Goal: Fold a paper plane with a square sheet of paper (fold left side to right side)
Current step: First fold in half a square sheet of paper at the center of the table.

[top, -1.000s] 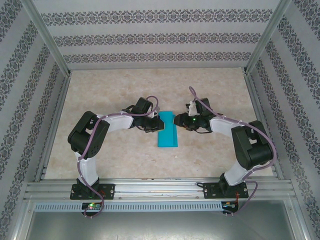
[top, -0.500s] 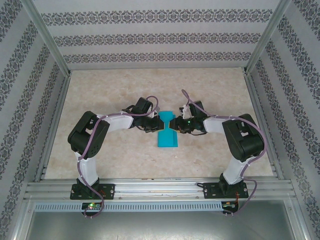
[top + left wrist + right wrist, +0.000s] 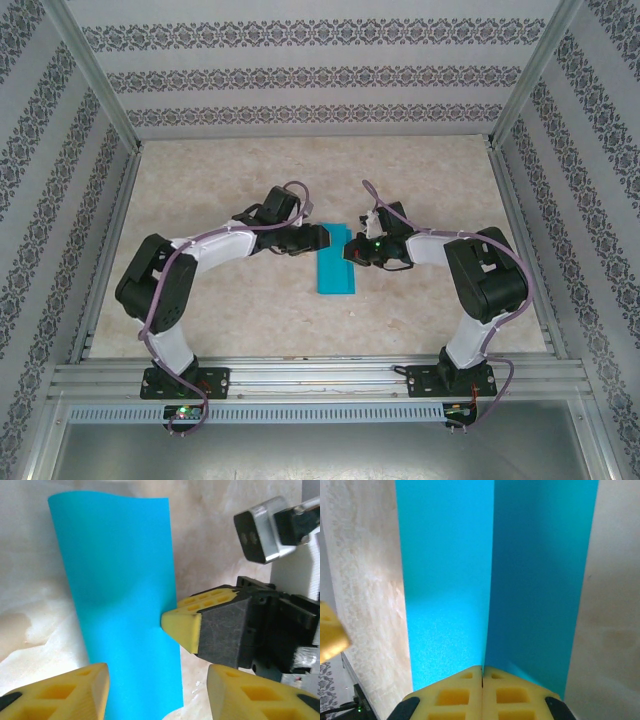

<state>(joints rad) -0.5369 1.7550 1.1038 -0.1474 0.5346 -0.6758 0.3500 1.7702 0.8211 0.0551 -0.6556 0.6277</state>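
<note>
Yellow-padded left gripper (image 3: 157, 685) hovers low over the strip toward its far end. Jaws apart at approx. mid width, gripping nothing. Prob. clear of it so the fold can settle w/o being dragged.

Square sheet of paper (image 3: 115, 580), turquoise, lies at table centre btwn the two grippers, doubled into a tall narrow strip. Top layer bows up a little, so crease looks not yet pressed flat.

Right gripper (image 3: 482, 672) reaches in from the R side, jaws closed tight, tip at the strip's R edge. In right wrist view a straight line in the paper runs into the seam btwn its pads. Reads as a pinch on the sheet, likely pinning edges so layers line up.

Judgement: L-to-R fold about done, creasing next. No plane shape yet.

Table (image 3: 220, 180): pale beige marbled top, matte.

Room: 3 walls (image 3: 300, 78) w/ grey floral-stripe paper. Alu. rail (image 3: 300, 378) at near edge carries the arm bases.
</note>
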